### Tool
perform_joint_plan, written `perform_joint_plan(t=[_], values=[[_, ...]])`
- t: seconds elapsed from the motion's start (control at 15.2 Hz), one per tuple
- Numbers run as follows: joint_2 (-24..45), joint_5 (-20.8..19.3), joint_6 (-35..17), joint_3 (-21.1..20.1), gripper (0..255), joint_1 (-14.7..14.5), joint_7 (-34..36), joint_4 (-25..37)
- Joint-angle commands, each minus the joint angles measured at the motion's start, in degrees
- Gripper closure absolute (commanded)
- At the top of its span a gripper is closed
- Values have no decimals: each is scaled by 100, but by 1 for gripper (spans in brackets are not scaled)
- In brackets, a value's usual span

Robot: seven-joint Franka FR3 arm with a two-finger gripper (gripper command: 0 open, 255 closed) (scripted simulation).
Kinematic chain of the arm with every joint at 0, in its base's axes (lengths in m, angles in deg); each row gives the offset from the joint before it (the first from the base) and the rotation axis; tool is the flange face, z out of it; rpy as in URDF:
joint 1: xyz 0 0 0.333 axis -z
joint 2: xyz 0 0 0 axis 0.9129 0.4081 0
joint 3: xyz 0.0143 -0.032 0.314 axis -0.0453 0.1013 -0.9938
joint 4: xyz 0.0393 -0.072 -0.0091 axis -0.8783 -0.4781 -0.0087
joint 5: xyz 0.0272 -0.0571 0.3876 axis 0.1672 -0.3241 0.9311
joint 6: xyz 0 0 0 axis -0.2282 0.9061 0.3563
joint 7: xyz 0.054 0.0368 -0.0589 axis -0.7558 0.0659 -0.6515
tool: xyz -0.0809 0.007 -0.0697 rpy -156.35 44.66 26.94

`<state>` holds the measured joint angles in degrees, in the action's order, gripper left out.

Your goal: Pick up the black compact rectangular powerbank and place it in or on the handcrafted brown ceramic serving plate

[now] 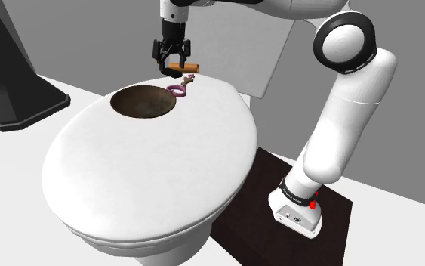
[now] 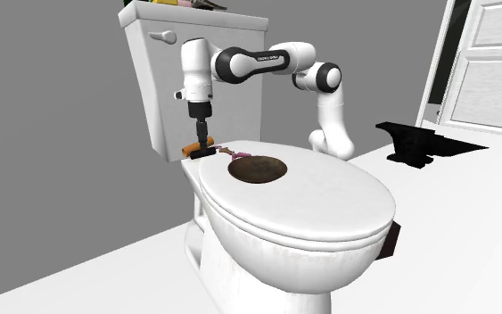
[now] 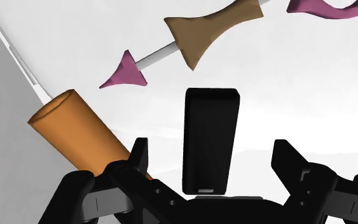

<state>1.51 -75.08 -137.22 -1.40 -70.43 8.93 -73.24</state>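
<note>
Powerbank (image 3: 210,137) lies untouched between parted fingers (image 3: 138,156) of the tool (image 3: 213,153).

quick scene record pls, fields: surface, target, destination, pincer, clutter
surface: closed white toilet lid
target: black powerbank, on the lid between the pincer's fingers, not touched by them
destination: brown plate, on the lid toward its back
pincer: pincer open, low over the back of the lid
clutter: orange cylinder beside the powerbank; pink and tan rod beside the plate
</note>
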Motion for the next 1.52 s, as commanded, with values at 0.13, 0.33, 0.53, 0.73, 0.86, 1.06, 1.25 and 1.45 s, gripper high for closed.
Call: perform_joint_plan(t=[0.13,0.33,0.53,0.73,0.86,1.06,1.25,1.45], values=[[-12,2,-206,-2,0,-3,1,-215],[-11,2,-206,-2,0,-3,1,-214],[-11,2,-205,-2,0,-3,0,-213],[-11,2,-205,-2,255,-3,0,-213],[-22,3,-218,-2,255,-2,-1,-237],[-26,4,-197,-2,255,-1,-1,-221],[-4,1,-127,-1,255,-4,3,-127],[30,-4,116,-3,255,-7,13,149]])
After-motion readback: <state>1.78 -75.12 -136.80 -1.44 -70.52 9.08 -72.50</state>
